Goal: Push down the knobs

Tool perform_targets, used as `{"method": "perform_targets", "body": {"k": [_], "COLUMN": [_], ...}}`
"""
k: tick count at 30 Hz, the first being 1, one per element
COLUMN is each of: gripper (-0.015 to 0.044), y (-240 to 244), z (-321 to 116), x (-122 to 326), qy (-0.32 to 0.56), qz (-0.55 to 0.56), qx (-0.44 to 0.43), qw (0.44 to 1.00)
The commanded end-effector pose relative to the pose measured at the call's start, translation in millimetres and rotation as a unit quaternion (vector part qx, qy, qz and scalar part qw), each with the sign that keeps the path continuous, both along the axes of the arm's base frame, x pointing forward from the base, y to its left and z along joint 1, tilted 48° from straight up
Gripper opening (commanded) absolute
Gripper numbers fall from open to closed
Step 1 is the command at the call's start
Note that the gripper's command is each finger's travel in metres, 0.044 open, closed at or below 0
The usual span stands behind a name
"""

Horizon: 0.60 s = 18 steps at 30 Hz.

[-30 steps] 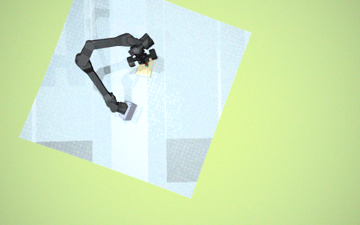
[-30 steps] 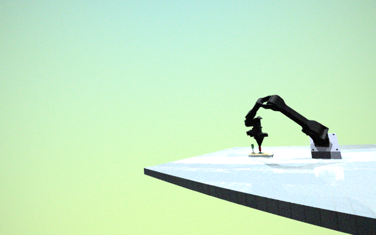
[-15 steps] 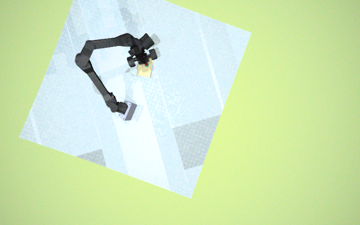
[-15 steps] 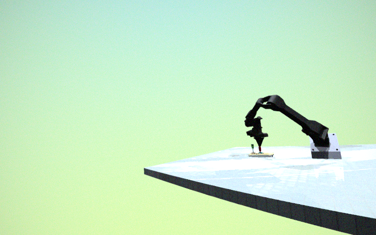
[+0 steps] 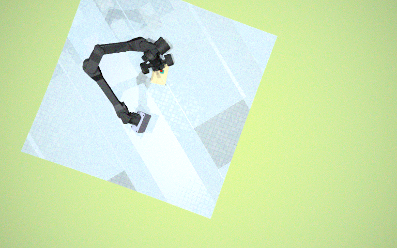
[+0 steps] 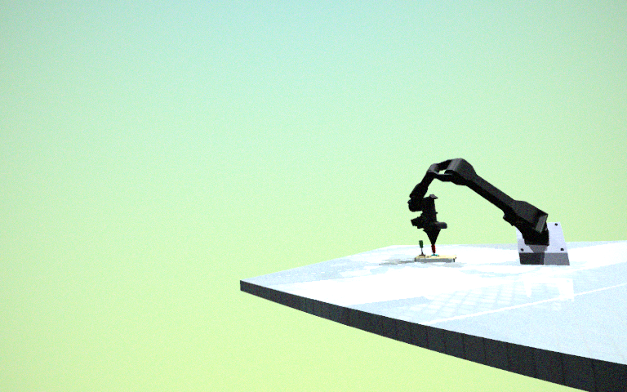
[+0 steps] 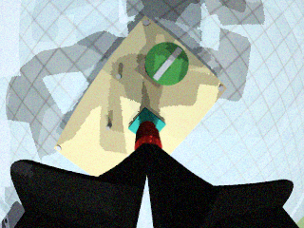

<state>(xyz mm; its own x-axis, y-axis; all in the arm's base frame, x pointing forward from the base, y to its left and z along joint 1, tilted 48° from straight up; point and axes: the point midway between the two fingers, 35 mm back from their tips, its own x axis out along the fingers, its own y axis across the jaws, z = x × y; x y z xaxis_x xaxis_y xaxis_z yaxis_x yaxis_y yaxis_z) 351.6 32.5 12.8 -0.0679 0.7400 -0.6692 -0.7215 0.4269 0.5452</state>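
Observation:
The cream circuit board (image 5: 158, 80) (image 6: 446, 257) (image 7: 199, 114) stands low on the table. My gripper (image 6: 433, 244) (image 7: 148, 150) is shut, with its fingertips at the top of the red knob (image 5: 161, 70) (image 6: 433, 250) (image 7: 148, 137) and nothing seen between them. The red knob is upright over the teal potentiometer (image 6: 434, 255) (image 7: 135, 126), its lower end close to it; whether they touch is unclear. The green knob (image 6: 420, 242) (image 7: 159, 54), with a pale line across its top, stands upright on a thin shaft, with a visible gap below it. Its potentiometer is mostly hidden.
Two small upright parts (image 7: 119, 75) (image 7: 109, 124) stand on the board, left of the knobs in the wrist view. The arm's base (image 5: 143, 122) (image 6: 544, 257) is on the table, and the arm arches over to the board. Shadows cross the board and table.

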Motion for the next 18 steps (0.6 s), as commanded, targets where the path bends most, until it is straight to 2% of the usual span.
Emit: {"method": "perform_targets", "body": {"k": [1, 18], "gripper": [0.0, 0.0], "y": [5.5, 7.6], "z": [-1.6, -3.6], "x": [1.0, 0.8], "qy": [-0.003, -0.003], "qz": [0.005, 0.005], "qx": [0.0, 0.0], "qw": [1.0, 1.0]}}
